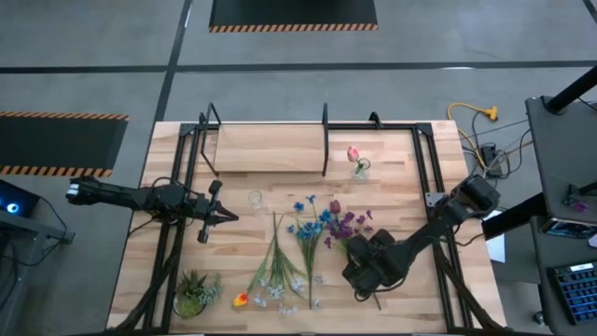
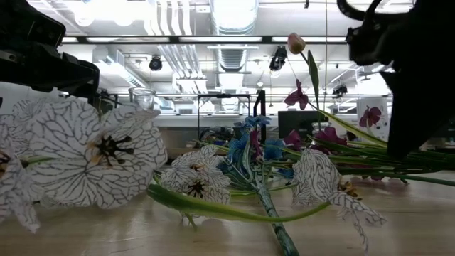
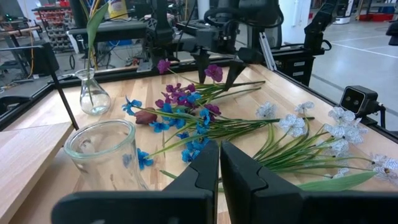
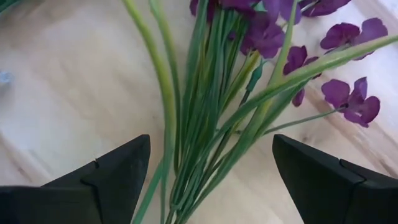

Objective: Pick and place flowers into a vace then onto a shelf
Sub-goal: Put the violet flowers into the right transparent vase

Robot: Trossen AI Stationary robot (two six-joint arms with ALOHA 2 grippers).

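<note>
Right gripper (image 4: 211,180) low over the table at about four o'clock from the table's middle in the high view, fingers (image 4: 115,174) spread wide. Straddling the green stems of the purple flowers (image 4: 273,37), stems running up between the two dark fingers; contact with the stems hard to judge, apparently none, nothing pinched.

Left gripper (image 1: 224,217) at nine o'clock, hovering above the tabletop, fingers (image 3: 202,171) pressed together, holding nothing. Just beyond its tips, an empty clear glass jar (image 3: 106,152).

Flowers lying loose on the wooden table (image 1: 410,187): blue flowers (image 1: 312,222) near the centre, purple ones right beside them toward three o'clock, white veined flowers (image 1: 280,285) toward six o'clock, a small orange-yellow bloom (image 1: 240,300) toward seven o'clock. Stems of the three bunches fanning and overlapping.

Shelf (image 1: 266,149) at twelve o'clock, light plank between thin black brackets, lying along the far table edge. Just off its right end, a small glass vase (image 1: 360,168) upright with one pink bud (image 1: 354,153) in it.

Small spiky potted plant (image 1: 193,291) at eight o'clock, near the table's corner, well apart from both grippers.
</note>
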